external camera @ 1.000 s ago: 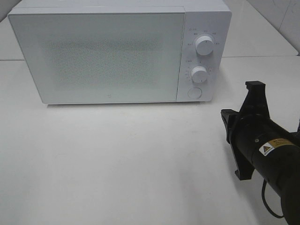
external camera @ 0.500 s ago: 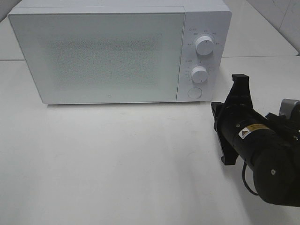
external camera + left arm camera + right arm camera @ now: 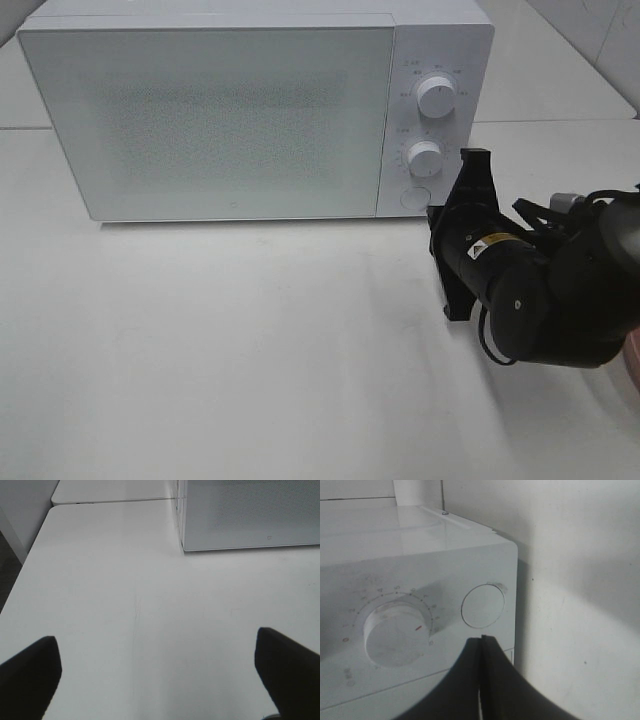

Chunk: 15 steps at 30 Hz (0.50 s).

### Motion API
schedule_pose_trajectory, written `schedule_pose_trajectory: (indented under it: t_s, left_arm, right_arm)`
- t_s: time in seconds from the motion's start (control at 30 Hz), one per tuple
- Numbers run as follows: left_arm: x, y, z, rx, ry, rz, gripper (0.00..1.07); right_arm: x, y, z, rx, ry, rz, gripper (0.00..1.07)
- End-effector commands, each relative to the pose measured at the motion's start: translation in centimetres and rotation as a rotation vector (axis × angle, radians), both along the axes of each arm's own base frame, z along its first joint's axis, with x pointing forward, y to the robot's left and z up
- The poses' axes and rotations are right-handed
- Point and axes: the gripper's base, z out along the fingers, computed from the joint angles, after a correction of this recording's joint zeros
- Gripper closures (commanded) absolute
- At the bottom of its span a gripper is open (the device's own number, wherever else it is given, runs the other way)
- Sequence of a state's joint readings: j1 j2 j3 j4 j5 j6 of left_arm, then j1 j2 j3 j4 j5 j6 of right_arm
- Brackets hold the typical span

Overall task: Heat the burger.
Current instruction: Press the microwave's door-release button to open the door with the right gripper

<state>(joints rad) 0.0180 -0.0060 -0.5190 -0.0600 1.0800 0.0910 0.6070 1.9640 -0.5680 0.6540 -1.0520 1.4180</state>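
near side: we are seeing the left gripper [image 3: 160,680] over the white table [image 3: 200,350], fingers [image 3: 30,675] spread wide, pinching nothing. further in, the right gripper [image 3: 481,645] is pointing its fingers, pressed together and empty, at the round button [image 3: 482,606] below the lower dial [image 3: 397,637] of the white microwave [image 3: 450,45]; contact we cannot tell. at the back the microwave door [image 3: 210,115] is sitting shut; where the burger is, we cannot tell.

It looked like a robotics lab set up as a mock kitchen. A white microwave [image 3: 250,110] with 2 dials [image 3: 437,97] stood on a plain white worktop [image 3: 250,350]. A black robot arm [image 3: 540,290] reached in at the microwave's right front, and pale wall tiles [image 3: 600,40] lay behind the microwave.
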Motion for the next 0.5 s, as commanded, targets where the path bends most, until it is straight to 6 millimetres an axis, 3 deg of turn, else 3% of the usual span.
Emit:
schedule_pose_trajectory:
  t_s: [0.03,0.5]
  left_arm:
    - [-0.2,0.0,0.0,-0.004,-0.028,-0.009,0.09]
    - [-0.2,0.0,0.0,-0.004,-0.028,-0.009,0.09]
  right_arm:
    - [1.6,0.1,-0.4,0.006,0.010,0.008,1.07]
    - [5.4,0.3,-2.0,0.017,0.041,0.001,1.07]
